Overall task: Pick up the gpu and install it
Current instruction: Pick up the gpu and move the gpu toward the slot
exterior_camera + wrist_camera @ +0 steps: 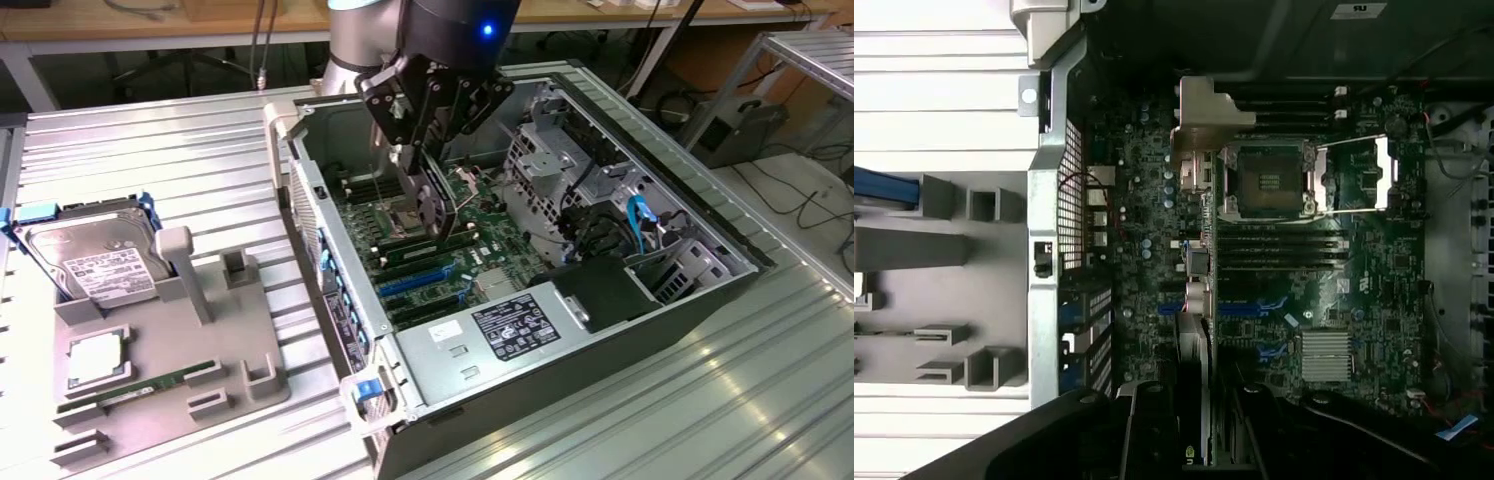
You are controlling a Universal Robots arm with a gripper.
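**Black, slim card with a silver end.** The gpu [438, 215] hangs inside the open computer case [310, 205], held above the motherboard [497, 240] and not seated in any slot.

- **Grip:** The gripper [430, 165] has its fingers clamped on the card's upper end. In the wrist view the card [1194, 360] shows edge-on, coming out from between the two dark fingers [1146, 430].
- **Long axis:** It runs straight away from the gripper [1194, 445] and ends in the silver bracket [1206, 115], so the bracket is the end farthest from the fingers.
- **Position:** In the exterior view the card's lower end sits over the processor-socket and memory-slot part of the board. Whether it touches the board cannot be told.
- **Governing relation:** In the exterior view the blue expansion slots [416, 285] show just beside the card, on the side toward the power supply [507, 330]. In the wrist view these slots [1249, 308] run crosswise to the card's edge line. By that picture the card is over the slots but not lined up with them.

**Outside the case, on the exterior view's left:**
- A grey fixture tray [174, 340], well apart from the gripper.
- A silver hard drive [87, 262] standing at the tray's far end.
- A green memory stick [134, 385] lying flat near the tray's front.
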